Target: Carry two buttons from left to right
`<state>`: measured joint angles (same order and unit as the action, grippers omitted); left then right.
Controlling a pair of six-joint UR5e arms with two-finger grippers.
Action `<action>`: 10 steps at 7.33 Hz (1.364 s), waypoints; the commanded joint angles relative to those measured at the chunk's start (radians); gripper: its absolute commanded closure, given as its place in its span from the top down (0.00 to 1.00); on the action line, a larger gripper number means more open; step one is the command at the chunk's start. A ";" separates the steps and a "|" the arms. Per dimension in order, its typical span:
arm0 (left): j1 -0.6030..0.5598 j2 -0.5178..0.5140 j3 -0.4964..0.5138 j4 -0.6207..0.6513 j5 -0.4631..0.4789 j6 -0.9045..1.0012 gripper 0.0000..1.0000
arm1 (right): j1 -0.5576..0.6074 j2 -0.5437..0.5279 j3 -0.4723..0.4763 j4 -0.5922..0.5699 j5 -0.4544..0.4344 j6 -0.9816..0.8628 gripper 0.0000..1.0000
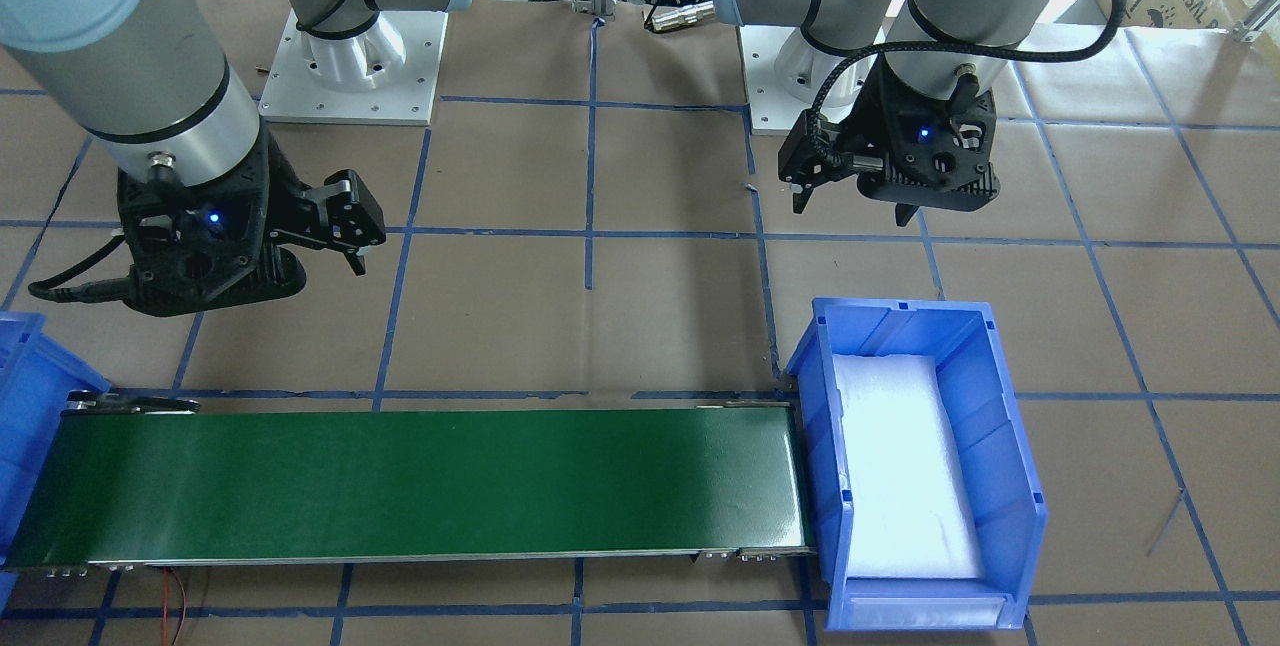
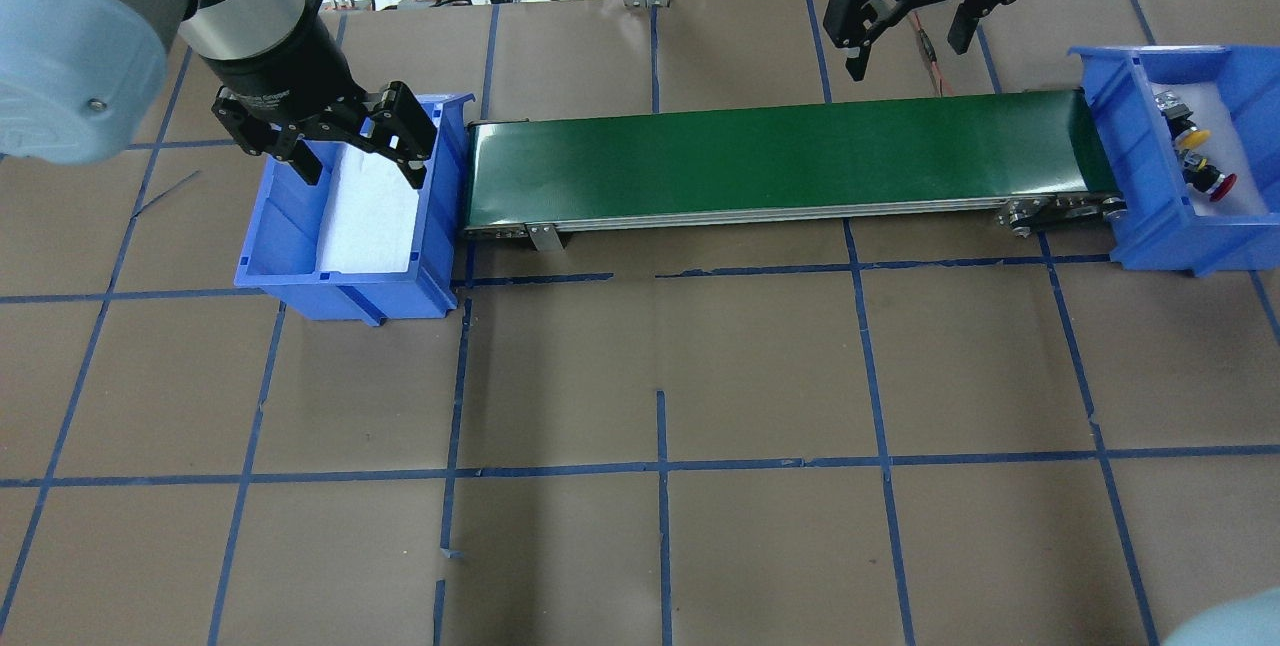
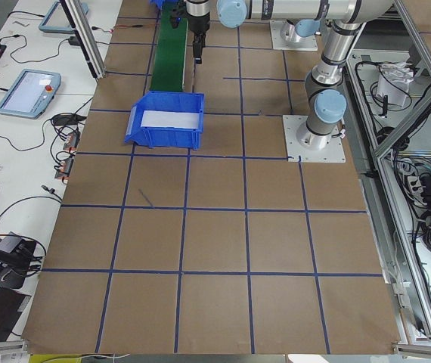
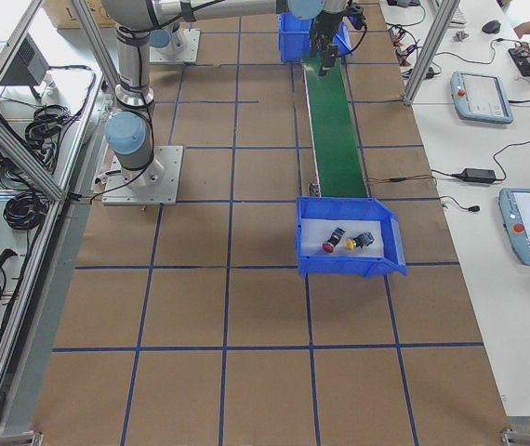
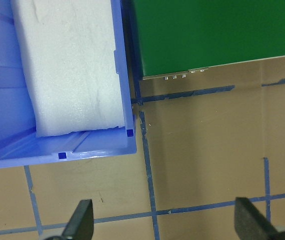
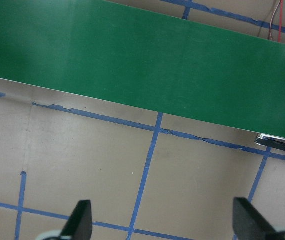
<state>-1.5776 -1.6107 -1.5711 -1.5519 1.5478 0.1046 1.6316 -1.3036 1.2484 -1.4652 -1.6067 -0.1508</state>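
Note:
The two buttons lie on white foam in the right blue bin [image 2: 1150, 226]: the yellow-capped one [image 2: 1190, 137] and the red-capped one [image 2: 1221, 186], each with a dark body. They also show in the exterior right view, red [image 4: 329, 246] beside yellow [image 4: 348, 244]. My left gripper [image 2: 360, 169] is open and empty, above the left blue bin [image 2: 270, 256], which holds only white foam [image 2: 370, 216]. Its fingers [image 5: 80, 222] stand wide apart over the brown table. My right gripper [image 2: 910, 54] is open and empty, beyond the conveyor's right part.
A green conveyor belt [image 2: 780, 161] runs between the two bins. In the front view the left bin [image 1: 1010, 486] sits at the belt's [image 1: 420, 481] right end, the right bin [image 1: 20, 406] at the left edge. Blue tape lines grid the brown table.

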 commanded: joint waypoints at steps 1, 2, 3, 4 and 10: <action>0.002 0.000 -0.003 0.003 0.000 0.001 1.00 | -0.002 0.000 0.038 -0.023 0.007 0.118 1.00; 0.002 0.000 -0.003 0.001 0.000 0.001 1.00 | -0.006 -0.002 0.045 -0.012 0.005 0.120 1.00; 0.002 0.000 -0.003 0.001 0.000 0.001 1.00 | -0.007 -0.002 0.045 0.003 0.007 0.129 1.00; 0.001 0.000 -0.003 0.004 0.000 0.001 1.00 | -0.007 -0.002 0.043 0.006 0.007 0.179 1.00; 0.001 0.000 -0.003 0.003 0.000 0.001 1.00 | -0.007 -0.005 0.036 0.017 0.008 0.186 1.00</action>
<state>-1.5771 -1.6107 -1.5739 -1.5497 1.5478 0.1059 1.6247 -1.3083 1.2856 -1.4484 -1.6003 0.0357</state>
